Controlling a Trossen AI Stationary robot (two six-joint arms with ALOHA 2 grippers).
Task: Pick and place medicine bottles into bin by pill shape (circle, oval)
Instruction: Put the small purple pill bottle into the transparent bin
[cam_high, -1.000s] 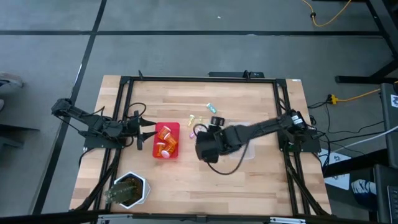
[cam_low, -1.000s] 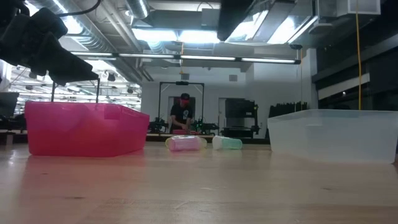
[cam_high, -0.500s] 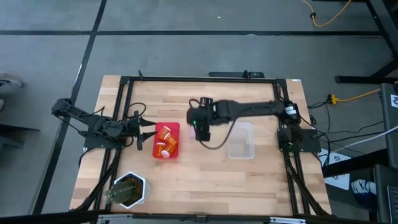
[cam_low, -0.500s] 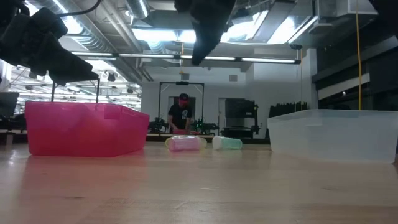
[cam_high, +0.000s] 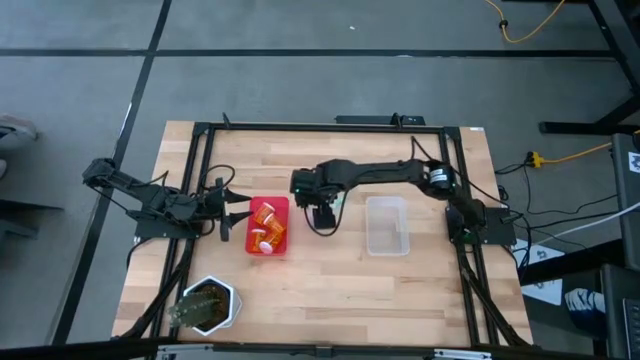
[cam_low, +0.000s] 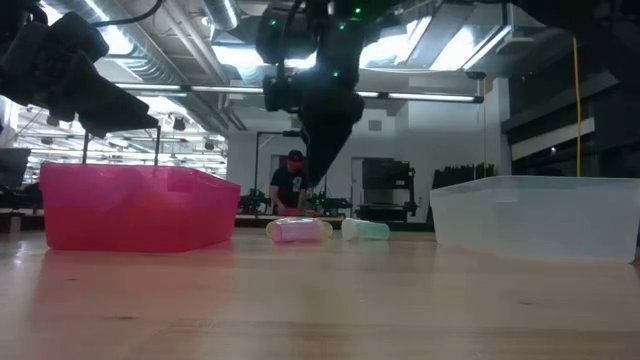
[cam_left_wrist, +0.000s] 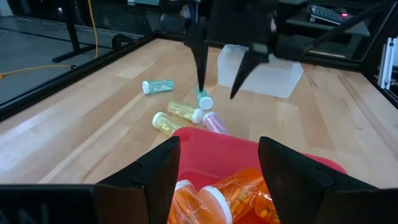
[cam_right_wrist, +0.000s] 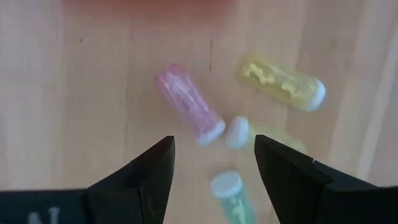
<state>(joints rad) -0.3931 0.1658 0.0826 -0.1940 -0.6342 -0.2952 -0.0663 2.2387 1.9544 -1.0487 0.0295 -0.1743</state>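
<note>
High view: our right gripper (cam_high: 322, 212), fingers spread, hovers over loose vials (cam_left_wrist: 186, 113); left gripper (cam_high: 228, 212), fingers spread, waits at nine o'clock of the red bin (cam_high: 282, 241).

Pale wooden surface (cam_high: 320, 290) inside a black frame. Resting directly on it: a pink bin (cam_high: 267, 226) left of centre with orange bottles inside, a clear bin (cam_high: 386, 225) to the right of centre, a white hexagonal pot (cam_high: 208, 305) near the front left corner. Lying between the bins, toward the far side: a pink vial (cam_right_wrist: 188, 104), two yellow-green vials (cam_left_wrist: 184, 111), a teal vial (cam_left_wrist: 203, 101); another teal vial (cam_left_wrist: 158, 86) well apart.
</note>
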